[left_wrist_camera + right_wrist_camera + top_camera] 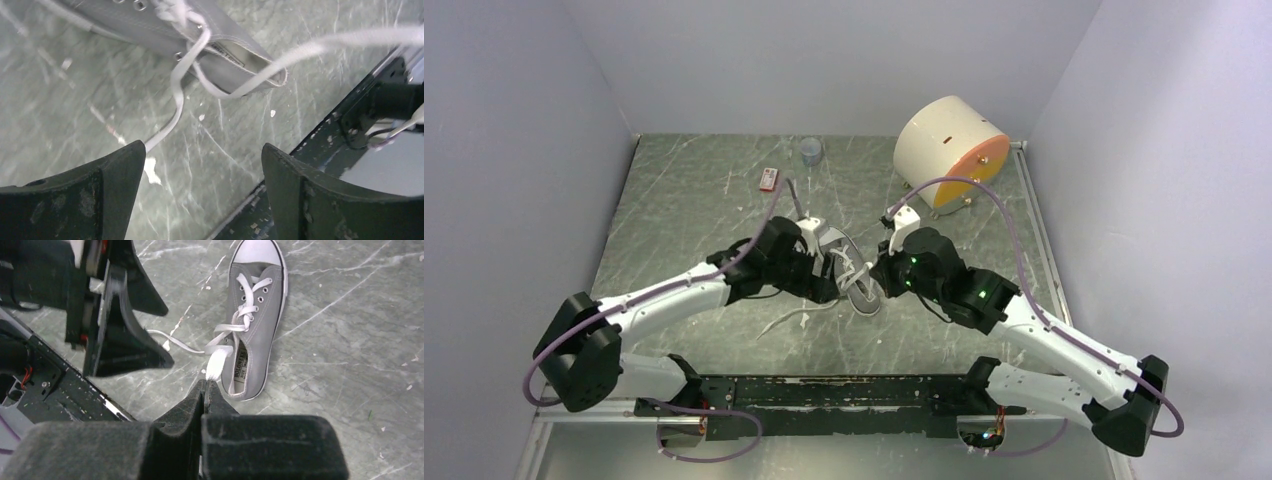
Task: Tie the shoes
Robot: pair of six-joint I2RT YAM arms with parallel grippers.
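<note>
Sneaker (pixel 260 325) lies toe to the far side of the table (pixel 684 200); right gripper (pixel 206 385) clamps 1 lace (pixel 216 365), left gripper (pixel 202 150) gapes; overhead, it mostly shows between the arms.

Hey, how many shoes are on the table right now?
1: the grey sneaker, at the middle of the table, between the open left pincer and the right pincer, shut on its lace. Another could be hidden.
</note>
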